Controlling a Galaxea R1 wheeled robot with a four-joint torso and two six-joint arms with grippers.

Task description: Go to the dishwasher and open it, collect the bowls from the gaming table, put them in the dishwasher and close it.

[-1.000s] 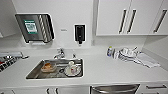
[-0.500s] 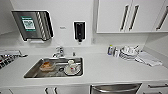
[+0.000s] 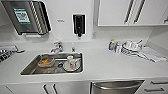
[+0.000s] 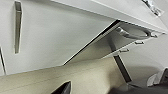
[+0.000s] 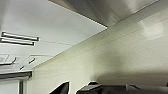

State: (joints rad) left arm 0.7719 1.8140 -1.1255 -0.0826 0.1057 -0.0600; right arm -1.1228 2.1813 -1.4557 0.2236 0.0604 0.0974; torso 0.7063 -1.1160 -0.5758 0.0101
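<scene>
Left gripper (image 4: 63, 88): one dark fingertip pokes in at the bottom edge of the left wrist frame. Right gripper (image 5: 75, 88): two dark tips at bottom centre, apart (a pale gap between them), nothing held.

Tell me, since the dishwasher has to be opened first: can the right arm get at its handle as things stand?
Probably yes: the dishwasher sits shut just below the counter edge, its bar handle bare, with nothing in front.
</scene>
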